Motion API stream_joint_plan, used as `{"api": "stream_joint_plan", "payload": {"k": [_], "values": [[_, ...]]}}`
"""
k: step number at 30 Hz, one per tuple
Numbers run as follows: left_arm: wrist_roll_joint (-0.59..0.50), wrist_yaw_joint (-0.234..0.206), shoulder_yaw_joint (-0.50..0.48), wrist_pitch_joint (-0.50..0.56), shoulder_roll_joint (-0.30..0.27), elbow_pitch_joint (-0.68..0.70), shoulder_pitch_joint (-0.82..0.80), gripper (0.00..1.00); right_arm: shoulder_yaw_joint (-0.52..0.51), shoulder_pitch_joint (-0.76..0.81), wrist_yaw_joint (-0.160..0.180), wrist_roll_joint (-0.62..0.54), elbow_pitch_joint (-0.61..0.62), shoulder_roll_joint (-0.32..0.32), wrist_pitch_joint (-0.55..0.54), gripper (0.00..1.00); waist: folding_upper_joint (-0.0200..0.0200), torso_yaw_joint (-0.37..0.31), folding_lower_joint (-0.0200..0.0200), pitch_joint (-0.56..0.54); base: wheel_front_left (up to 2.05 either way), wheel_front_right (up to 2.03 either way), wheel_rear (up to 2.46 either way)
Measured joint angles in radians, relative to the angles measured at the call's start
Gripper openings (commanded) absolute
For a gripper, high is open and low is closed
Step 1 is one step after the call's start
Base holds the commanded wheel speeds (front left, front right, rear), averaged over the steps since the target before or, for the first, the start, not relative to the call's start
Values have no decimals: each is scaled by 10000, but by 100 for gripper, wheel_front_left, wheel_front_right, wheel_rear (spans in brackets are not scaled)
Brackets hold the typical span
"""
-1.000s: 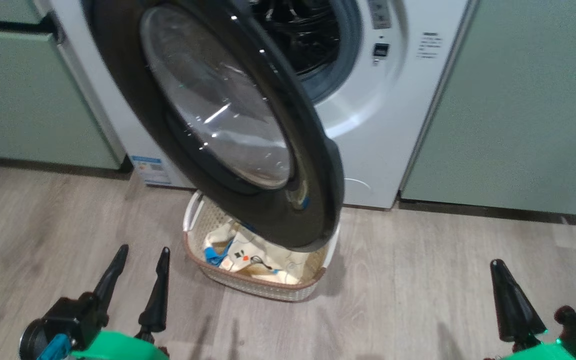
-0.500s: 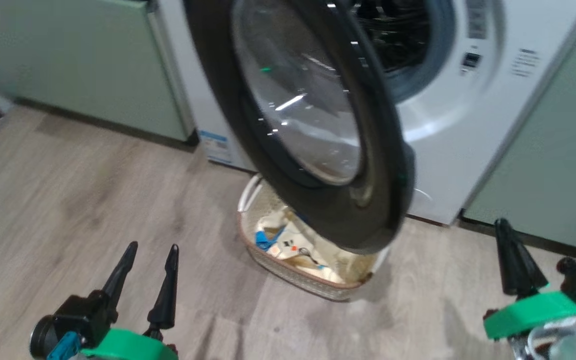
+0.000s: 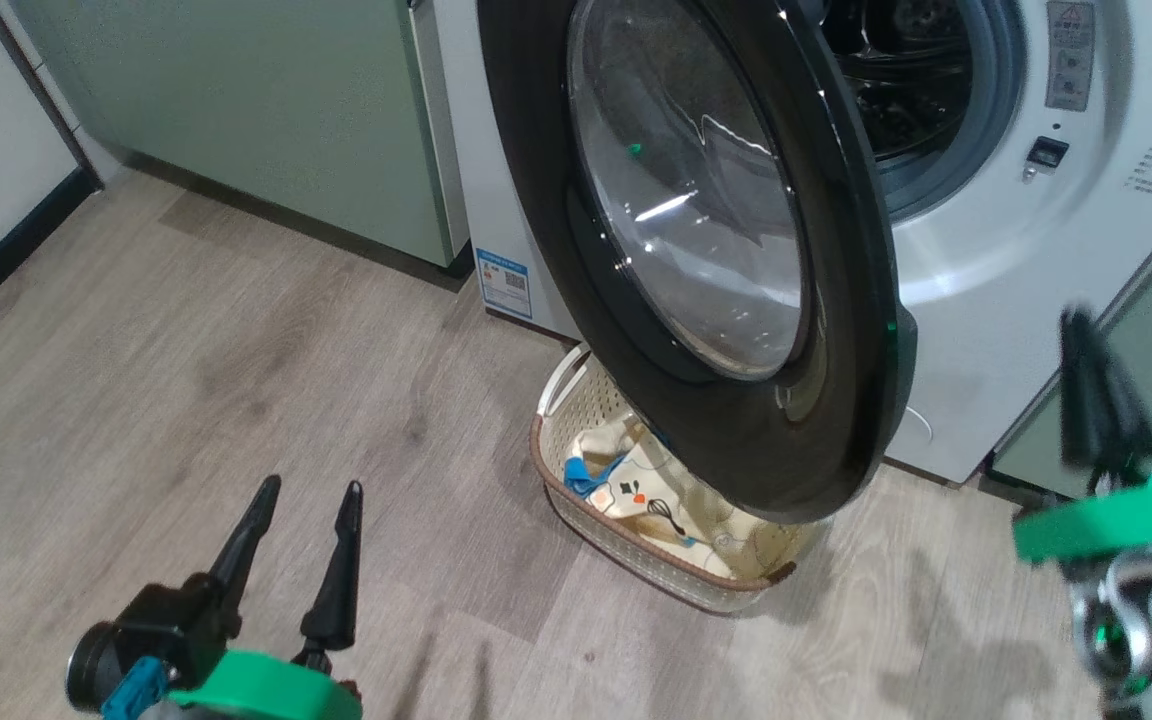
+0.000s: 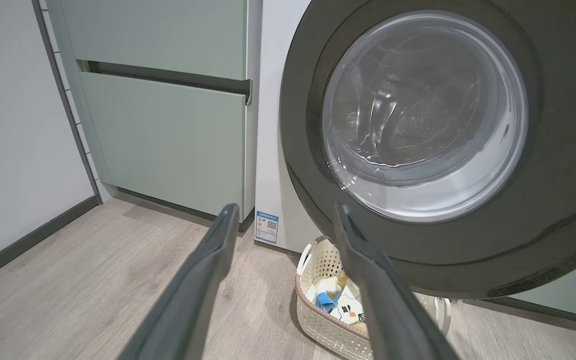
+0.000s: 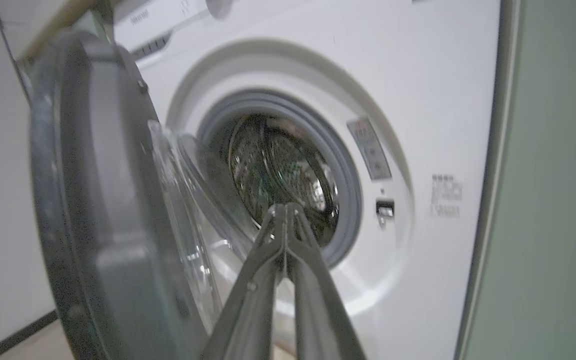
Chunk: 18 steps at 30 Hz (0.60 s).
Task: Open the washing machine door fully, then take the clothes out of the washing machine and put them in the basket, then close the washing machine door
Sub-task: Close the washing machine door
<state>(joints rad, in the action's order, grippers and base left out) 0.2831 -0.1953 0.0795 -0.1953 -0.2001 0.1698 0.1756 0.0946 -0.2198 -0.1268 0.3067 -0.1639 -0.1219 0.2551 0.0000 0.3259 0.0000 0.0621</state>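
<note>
The right jaws are pressed tight together with nothing between them. They are raised beside the free edge of the washing machine door [image 3: 706,230] and point toward the drum mouth [image 5: 288,170]. The left jaws stand spread wide and empty, low over the floor [image 3: 186,350], facing the door's outer side from well back.

The door hangs swung out over the basket [image 3: 591,395]. The basket sits on the floor just in front of the washing machine [image 3: 986,250] with the clothes [image 3: 636,490] lying in it. From here the drum looks empty, so I'd say shutting the door is the job now.

To do it well, press on the black rim of the outer face, near the free edge and away from the hinge. Push steadily until the latch catches, because the bulging glass would let the jaws slide. The right jaws sit on the inner side, so they would have to come round the edge first. Mind the basket handles under the swing.
</note>
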Motion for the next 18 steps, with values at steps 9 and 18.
{"api": "stream_joint_plan", "payload": {"k": [9, 18], "values": [[0, -4, 29, -27, -23, 8, -1, 100, 1386, -1219, 0, -253, 2700, -134, 12, 0, 0, -96, 0, -116, 0, 0, 0], [0, -10, 150, -29, -38, 25, 0, 100, 3578, -920, 0, 234, 2326, -391, -123, 0, 0, -58, 0, -200, 0, 0, 0]]}}
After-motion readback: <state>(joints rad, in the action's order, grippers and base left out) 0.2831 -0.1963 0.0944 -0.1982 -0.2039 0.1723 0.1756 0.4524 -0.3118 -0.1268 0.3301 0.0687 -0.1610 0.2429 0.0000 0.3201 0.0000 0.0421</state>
